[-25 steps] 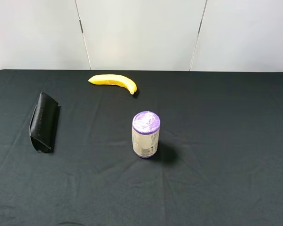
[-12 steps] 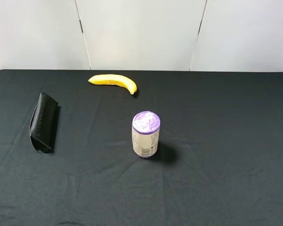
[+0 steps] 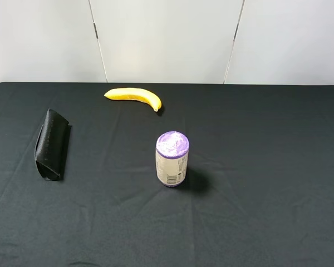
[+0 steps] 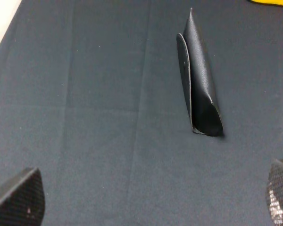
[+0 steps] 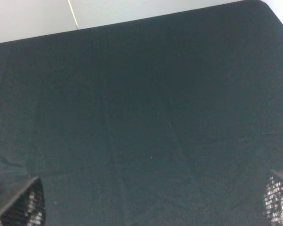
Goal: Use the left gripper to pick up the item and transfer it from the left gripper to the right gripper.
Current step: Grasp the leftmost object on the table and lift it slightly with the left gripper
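Your left tool (image 4: 148,200) hovers spread wide short of the item (image 4: 198,80) on the tabletop (image 4: 85,94), ready to straddle it, while your right tool (image 5: 148,202) gapes empty for the handoff.

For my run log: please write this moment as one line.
stage: pre-grasp | black case: lying on cloth, untouched | left end effector: open, case ahead | right end effector: open, empty

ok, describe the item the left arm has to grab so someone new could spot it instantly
On the black-clothed table, look at the left side of the high view. The item lies there alone, a long wedge-shaped case. Unlike the yellow banana at the back and the upright purple-topped can mid-table, it is matte black like the cloth.
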`<action>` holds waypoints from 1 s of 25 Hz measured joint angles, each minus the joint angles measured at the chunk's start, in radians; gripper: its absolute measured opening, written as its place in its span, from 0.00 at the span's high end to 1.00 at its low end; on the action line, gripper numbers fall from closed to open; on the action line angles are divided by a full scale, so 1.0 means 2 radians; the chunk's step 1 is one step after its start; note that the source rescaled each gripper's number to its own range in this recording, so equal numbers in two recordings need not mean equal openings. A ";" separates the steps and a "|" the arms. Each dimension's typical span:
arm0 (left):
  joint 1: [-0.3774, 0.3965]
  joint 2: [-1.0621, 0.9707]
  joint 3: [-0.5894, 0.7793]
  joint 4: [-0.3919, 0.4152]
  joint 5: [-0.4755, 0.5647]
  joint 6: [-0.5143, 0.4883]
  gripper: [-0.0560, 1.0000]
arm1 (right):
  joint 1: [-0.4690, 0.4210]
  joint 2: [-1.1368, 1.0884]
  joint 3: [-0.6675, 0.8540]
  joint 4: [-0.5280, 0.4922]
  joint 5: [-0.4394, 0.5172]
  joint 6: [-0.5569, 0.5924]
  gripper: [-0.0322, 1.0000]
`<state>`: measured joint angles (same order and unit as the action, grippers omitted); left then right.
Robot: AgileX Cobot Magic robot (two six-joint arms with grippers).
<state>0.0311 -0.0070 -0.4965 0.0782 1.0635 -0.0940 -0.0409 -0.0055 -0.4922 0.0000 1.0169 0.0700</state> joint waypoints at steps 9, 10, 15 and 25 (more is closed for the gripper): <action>0.000 0.078 -0.043 0.003 0.020 0.019 0.10 | 0.000 0.000 0.000 0.000 0.000 0.000 0.00; 0.000 0.106 -0.058 0.004 0.023 0.019 0.10 | 0.000 0.000 0.000 0.000 0.000 0.000 0.00; 0.000 0.251 -0.119 0.006 0.025 0.006 0.10 | 0.000 0.000 0.000 0.000 0.000 0.000 0.00; 0.000 0.494 -0.191 0.020 -0.018 -0.014 0.10 | 0.000 0.000 0.000 0.000 0.000 0.000 0.00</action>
<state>0.0311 0.9814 -0.8792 0.1183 1.0285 -0.1222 -0.0409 -0.0055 -0.4922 0.0000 1.0167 0.0700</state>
